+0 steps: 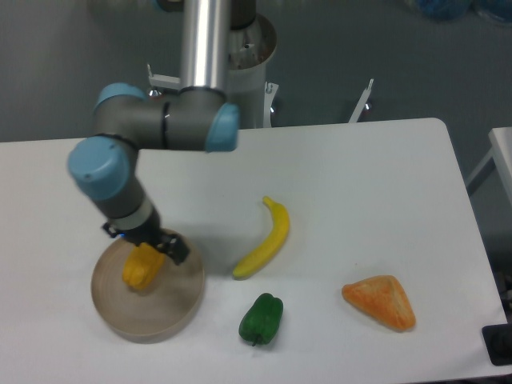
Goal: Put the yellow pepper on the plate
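Note:
The yellow pepper (pixel 142 267) lies near the middle of the round tan plate (pixel 160 310) at the table's front left. My gripper (pixel 162 245) hangs just above and to the right of the pepper, its dark fingers (pixel 177 249) close to the pepper's upper right side. The jaws look open, and the pepper rests on the plate on its own. The wrist hides the gap between the fingers.
A yellow banana (pixel 267 239) lies right of the plate. A green pepper (pixel 261 318) sits near the front edge, and an orange wedge (pixel 381 302) lies at the front right. The arm's base column (pixel 210 48) rises at the table's back.

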Tool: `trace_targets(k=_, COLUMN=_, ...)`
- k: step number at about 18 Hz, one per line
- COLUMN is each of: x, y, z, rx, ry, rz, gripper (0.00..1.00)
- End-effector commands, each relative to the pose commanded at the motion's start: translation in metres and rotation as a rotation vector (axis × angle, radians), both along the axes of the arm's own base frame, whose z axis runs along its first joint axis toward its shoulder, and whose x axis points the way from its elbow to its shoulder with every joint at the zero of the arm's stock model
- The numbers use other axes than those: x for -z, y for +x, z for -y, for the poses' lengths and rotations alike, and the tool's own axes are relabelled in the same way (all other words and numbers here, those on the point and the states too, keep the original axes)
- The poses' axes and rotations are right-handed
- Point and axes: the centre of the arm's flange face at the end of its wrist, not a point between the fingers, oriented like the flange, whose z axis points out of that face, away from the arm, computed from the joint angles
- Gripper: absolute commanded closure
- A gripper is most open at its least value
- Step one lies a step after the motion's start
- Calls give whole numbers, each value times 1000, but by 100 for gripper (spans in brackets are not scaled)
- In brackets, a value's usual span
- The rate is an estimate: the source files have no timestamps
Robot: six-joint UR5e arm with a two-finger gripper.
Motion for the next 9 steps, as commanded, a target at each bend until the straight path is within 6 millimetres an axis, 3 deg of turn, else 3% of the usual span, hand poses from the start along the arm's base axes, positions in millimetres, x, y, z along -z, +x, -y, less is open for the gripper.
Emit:
trace_targets(k=5, x=-13, y=-102, z=33, rx=24, ry=-18, rz=-24, gripper=1)
trace_targets(k=9, x=-20, y=-160, z=54, rx=58, ry=-28, rz=-38, gripper=1)
